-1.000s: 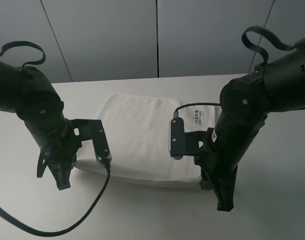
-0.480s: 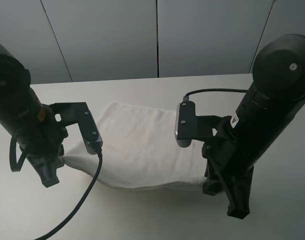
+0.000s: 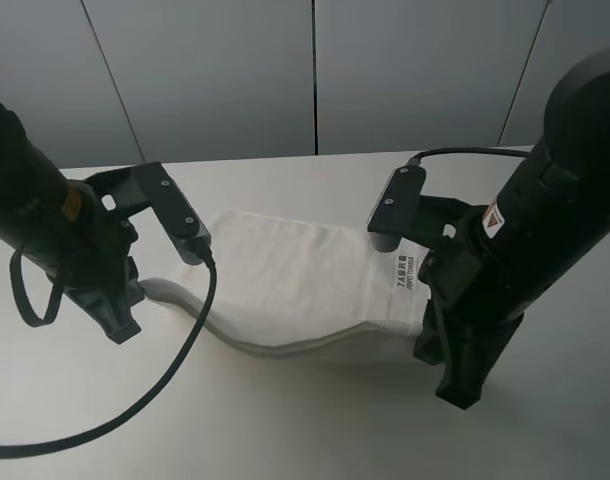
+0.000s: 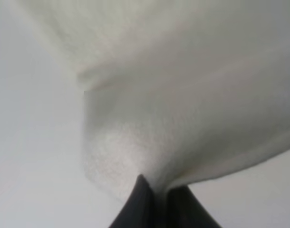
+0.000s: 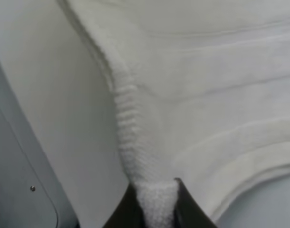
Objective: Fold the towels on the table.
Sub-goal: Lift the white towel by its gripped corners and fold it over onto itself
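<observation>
- Left claw (image 3: 120, 322): closed, pinching the near-left corner of the towel (image 3: 285, 275). That corner is held well off the counter (image 3: 305, 435).
- Towel sits mid-counter between the two arms. The far part lies flat, and the near edge is up at both corners and sags in the middle.
- Handling, my guess: light, soft, floppy terry with no stiffness. It looks grippy rather than slippery, and there is nothing to break. Take it by the corners, both at once, or the edge droops.
- Long axis looks to run left to right across the counter, with the near long edge facing the arms. The label (image 3: 405, 270) is at the right end.
- Right claw (image 3: 460, 385): closed, gripping the near-right corner by the ribbed hem (image 5: 128, 114).
</observation>
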Controlling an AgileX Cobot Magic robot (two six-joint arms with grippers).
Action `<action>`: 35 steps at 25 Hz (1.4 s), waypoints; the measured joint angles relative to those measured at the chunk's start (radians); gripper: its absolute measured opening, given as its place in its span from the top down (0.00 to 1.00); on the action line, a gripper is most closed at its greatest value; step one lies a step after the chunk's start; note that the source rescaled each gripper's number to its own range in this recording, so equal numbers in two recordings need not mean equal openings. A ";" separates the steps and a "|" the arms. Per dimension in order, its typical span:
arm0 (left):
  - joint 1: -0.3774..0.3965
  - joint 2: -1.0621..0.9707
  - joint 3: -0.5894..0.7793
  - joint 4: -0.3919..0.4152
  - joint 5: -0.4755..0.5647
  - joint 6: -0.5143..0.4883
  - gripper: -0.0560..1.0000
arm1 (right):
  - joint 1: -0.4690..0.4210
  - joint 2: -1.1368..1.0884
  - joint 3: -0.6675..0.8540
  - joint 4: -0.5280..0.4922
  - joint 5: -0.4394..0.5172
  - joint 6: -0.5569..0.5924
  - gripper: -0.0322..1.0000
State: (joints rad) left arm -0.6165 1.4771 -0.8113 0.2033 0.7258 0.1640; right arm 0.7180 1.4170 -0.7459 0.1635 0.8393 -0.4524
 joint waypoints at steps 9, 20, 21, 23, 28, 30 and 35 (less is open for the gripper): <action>0.000 -0.002 0.000 0.175 -0.129 -0.277 0.95 | 0.000 0.000 -0.004 -0.216 -0.155 0.339 0.97; 0.000 0.055 0.000 0.399 -0.275 -0.477 0.95 | 0.000 0.109 -0.004 -0.480 -0.258 0.594 0.97; 0.000 0.069 0.000 0.446 -0.280 -0.516 0.95 | 0.000 0.127 -0.004 -0.502 -0.284 0.623 0.97; 0.000 0.095 0.000 0.540 -0.293 -0.608 0.95 | 0.000 0.156 -0.004 -0.562 -0.324 0.702 0.97; 0.000 0.139 0.000 0.791 -0.325 -0.868 0.95 | 0.000 0.219 -0.004 -0.792 -0.365 0.949 0.97; 0.000 0.148 0.000 0.875 -0.330 -0.939 0.95 | 0.000 0.240 -0.004 -0.884 -0.373 1.067 0.97; 0.000 0.186 0.000 1.073 -0.334 -1.136 0.95 | 0.000 0.265 -0.004 -1.048 -0.386 1.267 0.97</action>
State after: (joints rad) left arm -0.6165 1.6636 -0.8113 1.2762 0.3913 -0.9722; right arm 0.7180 1.6818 -0.7497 -0.8846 0.4537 0.8141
